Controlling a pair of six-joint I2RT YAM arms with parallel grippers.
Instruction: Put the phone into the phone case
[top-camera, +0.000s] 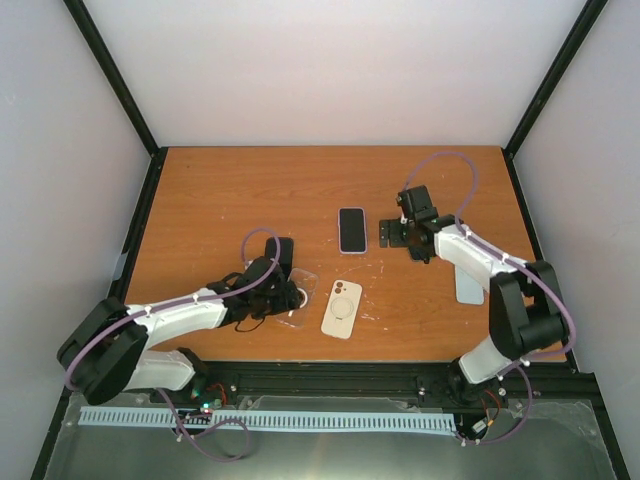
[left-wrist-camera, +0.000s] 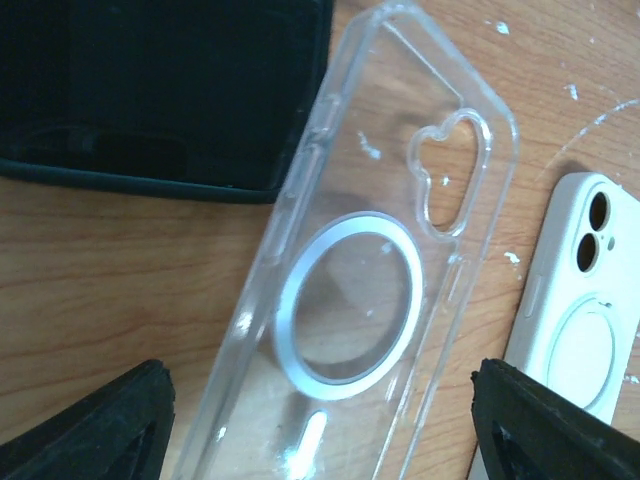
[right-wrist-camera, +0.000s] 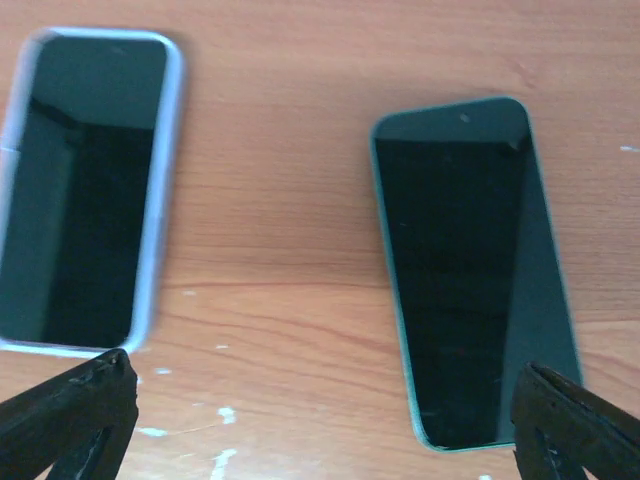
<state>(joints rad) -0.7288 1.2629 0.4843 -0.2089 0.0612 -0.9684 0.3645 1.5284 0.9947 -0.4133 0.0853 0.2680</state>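
Two phones lie screen up. One has a pale lavender rim (right-wrist-camera: 85, 190) and also shows in the top view (top-camera: 352, 230). The other has a teal rim (right-wrist-camera: 470, 270). My right gripper (right-wrist-camera: 320, 440) hangs open above the bare wood between them, and in the top view (top-camera: 398, 233) it covers most of the teal phone. A clear phone case (left-wrist-camera: 365, 290) with a white ring lies inside up between the fingers of my open left gripper (left-wrist-camera: 320, 445). In the top view this gripper (top-camera: 283, 288) is over the clear case (top-camera: 303, 283).
A third phone, a black one (left-wrist-camera: 160, 90), lies just beyond the clear case and shows in the top view (top-camera: 286, 248). A white case (left-wrist-camera: 580, 310), back up, lies to its right (top-camera: 342, 308). A pale blue flat object (top-camera: 468, 287) lies under my right forearm.
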